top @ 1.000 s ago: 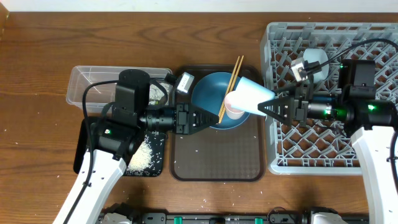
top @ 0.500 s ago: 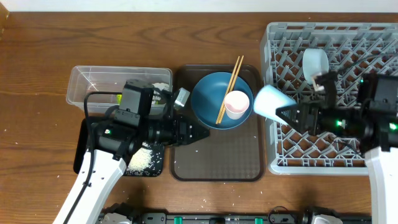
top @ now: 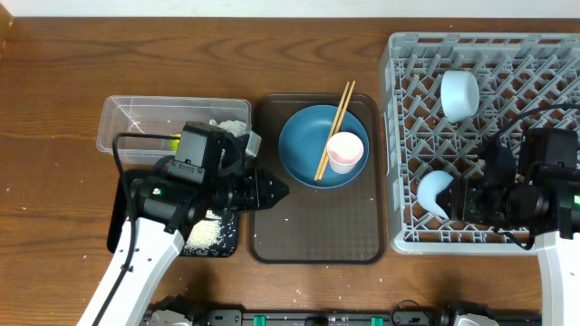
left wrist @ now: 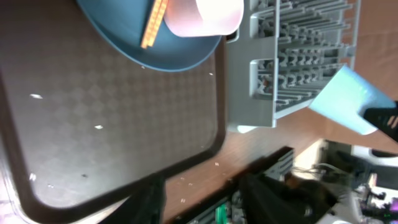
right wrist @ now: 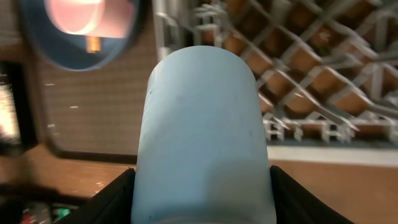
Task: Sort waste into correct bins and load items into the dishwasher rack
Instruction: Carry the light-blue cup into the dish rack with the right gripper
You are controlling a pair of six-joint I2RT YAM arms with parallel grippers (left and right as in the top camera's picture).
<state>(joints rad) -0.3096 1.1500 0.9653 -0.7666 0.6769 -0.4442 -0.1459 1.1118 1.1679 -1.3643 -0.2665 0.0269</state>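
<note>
my right claw [right wrist: 202,180] is clamped on the light blue cup [right wrist: 202,124], holding it tipped over the near left corner of the grey dishwasher rack [top: 394,136]; i cannot tell whether it touches the pegs. my left claw [left wrist: 200,196] is parted and empty, by the left edge of the brown serving tray [left wrist: 112,124]. the pale pink cup [top: 345,151] and two chopsticks [top: 333,129] rest on the dark blue plate [top: 304,154]. the white bowl [top: 459,93] sits in the rack.

Bare brown tray [top: 317,226] below plate [top: 302,152]
</note>
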